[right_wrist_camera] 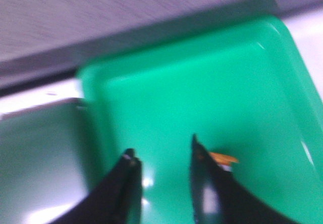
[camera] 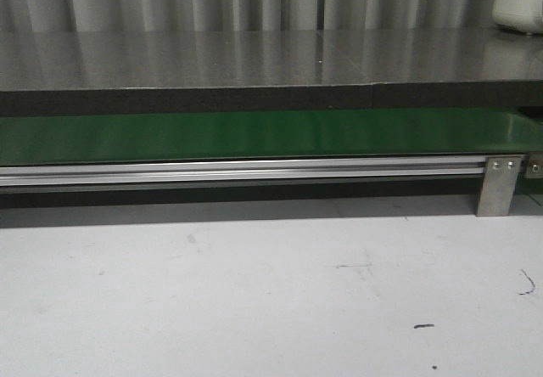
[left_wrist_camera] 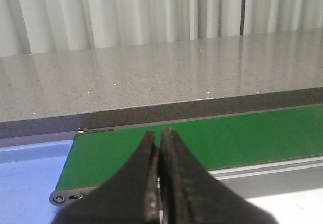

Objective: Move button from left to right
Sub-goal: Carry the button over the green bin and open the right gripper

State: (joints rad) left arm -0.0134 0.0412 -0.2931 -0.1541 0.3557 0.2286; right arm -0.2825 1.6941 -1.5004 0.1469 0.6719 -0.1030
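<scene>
In the right wrist view the right pincer (right_wrist_camera: 162, 156) hangs over a green tray (right_wrist_camera: 242, 82) with its two dark fingers (right_wrist_camera: 128, 183) spread apart and nothing between them. The button (right_wrist_camera: 223, 158) shows only as a small orange sliver with a hint of black under it, peeking out from behind the far side of one finger, touching or just beside that finger's outer edge rather than in the gap. It lies on the tray floor, near the tray's middle. Most of the button is hidden by the finger, and the whole picture is blurred, so its shape and whether it stands upright cannot be made out. Beside the tray a pale metal edge and a dull green surface are visible, too smeared to name with any certainty.

In the left wrist view the left pincer (left_wrist_camera: 160, 148) is pressed together, fingertips meeting, holding nothing. It sits above the end of the green belt (left_wrist_camera: 242, 138), with a grey speckled counter (left_wrist_camera: 151, 77) beyond it and a pale blue surface (left_wrist_camera: 30, 173) beside the belt's end.

The front view shows the belt (camera: 254, 135), its aluminium rail (camera: 237, 171) and a metal bracket (camera: 499, 186) over a white counter (camera: 254, 292); neither pincer nor the button appears there.
</scene>
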